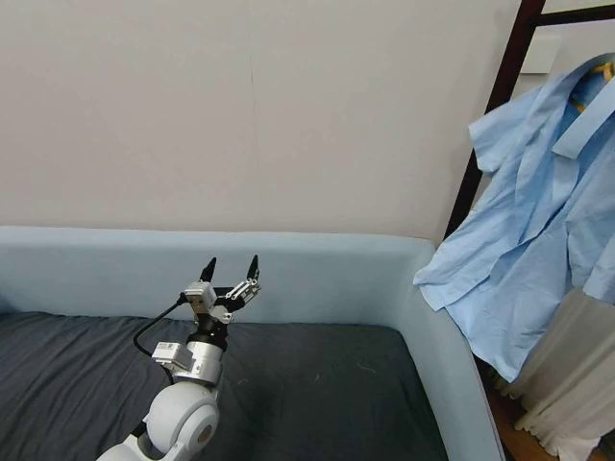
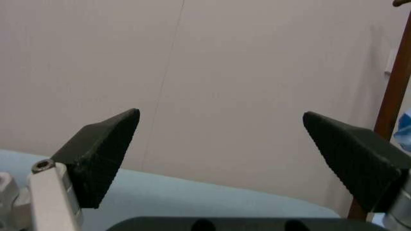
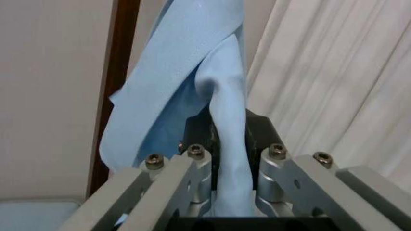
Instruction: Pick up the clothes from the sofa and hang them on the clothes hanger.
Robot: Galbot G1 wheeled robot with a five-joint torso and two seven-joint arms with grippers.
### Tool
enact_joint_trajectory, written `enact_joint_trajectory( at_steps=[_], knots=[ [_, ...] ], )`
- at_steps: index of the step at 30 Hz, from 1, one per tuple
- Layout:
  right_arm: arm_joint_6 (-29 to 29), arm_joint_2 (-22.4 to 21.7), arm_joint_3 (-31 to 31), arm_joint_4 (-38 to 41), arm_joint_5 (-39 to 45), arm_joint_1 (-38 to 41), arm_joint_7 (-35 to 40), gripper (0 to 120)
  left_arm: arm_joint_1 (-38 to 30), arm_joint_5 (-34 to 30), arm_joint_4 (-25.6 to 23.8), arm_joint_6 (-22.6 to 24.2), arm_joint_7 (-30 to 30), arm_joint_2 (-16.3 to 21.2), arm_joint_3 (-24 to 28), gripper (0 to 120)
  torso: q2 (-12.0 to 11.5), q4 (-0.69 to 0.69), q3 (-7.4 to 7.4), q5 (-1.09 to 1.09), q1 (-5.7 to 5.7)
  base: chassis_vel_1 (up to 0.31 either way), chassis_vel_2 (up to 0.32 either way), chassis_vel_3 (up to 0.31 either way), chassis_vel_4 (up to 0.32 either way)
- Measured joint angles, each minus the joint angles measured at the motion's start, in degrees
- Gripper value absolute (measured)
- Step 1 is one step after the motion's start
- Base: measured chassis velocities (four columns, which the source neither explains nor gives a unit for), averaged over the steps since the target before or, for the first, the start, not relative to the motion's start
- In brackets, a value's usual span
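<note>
While clamped on 1 fold of the shirt (image 1: 538, 221) hanging at the rack (image 1: 500, 72), risks dragging it down if withdrawn shut (right end effector (image 3: 228, 139)). Over the sofa (image 1: 307, 279), spread apart and idle: left end effector (image 1: 233, 267).

Domestic living room. A pale-blue sofa (image 1: 317, 274) stands against a plain wall (image 1: 240, 115); a shirt (image 1: 528, 240) hangs beside a white curtain (image 1: 577, 394).
</note>
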Motion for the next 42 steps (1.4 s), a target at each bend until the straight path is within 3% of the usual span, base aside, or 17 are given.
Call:
enact_joint_trajectory(
  at_steps=[1, 3, 5, 9, 16, 35, 42],
  knots=[
    [0.0, 0.5, -0.5, -0.5, -0.3, 0.4, 0.1, 8, 0.0, 0.0, 0.0, 0.0, 0.0, 0.0, 0.0, 100, 0.0, 0.0, 0.0, 0.0, 0.0, 0.0, 0.0, 0.0, 0.0],
    [-0.3, 5.8, -6.4, -5.7, -3.5, 6.3, 0.4, 8, -0.5, -0.1, 0.6, 0.0, 0.0, -0.2, 0.2, 100, 0.0, 0.03, 0.01, 0.0, 0.0, 0.0, 0.0, 0.0, 0.0],
    [-0.3, 7.2, -7.8, -7.1, -4.3, 7.9, 0.4, 8, -0.6, -0.1, 0.7, 0.1, 0.0, -0.3, 0.3, 100, 0.0, 0.04, 0.0, -0.01, 0.01, 0.0, 0.0, 0.0, 0.0],
    [0.2, 15.4, -15.9, -15.4, -7.5, 17.8, 1.9, 8, -0.7, -0.3, 1.4, 0.1, 0.0, -0.8, 0.2, 100, 0.0, 0.02, 0.0, -0.04, 0.01, 0.0, 0.0, 0.0, 0.0],
    [0.6, 21.4, -20.9, -23.0, -7.9, 24.7, 5.5, 8, 0.1, -0.3, 1.2, 0.1, -0.2, -0.8, -0.6, 100, 0.0, 0.02, 0.0, -0.02, 0.01, 0.0, 0.0, 0.0, 0.0],
    [1.3, 35.9, -23.6, -41.2, -3.2, 34.5, 12.6, 8, 0.2, -0.4, 0.9, 0.0, -0.7, -0.6, -2.1, 100, 0.0, 0.02, 0.0, -0.03, 0.01, 0.0, 0.0, 0.0, 0.0],
    [1.4, 39.0, -22.7, -46.3, -3.0, 35.1, 15.1, 8, 0.1, -0.4, 1.1, 0.0, -0.7, -1.2, -2.1, 100, 0.0, 0.01, 0.0, -0.02, 0.0, 0.0, 0.0, 0.0, 0.0]
  ],
)
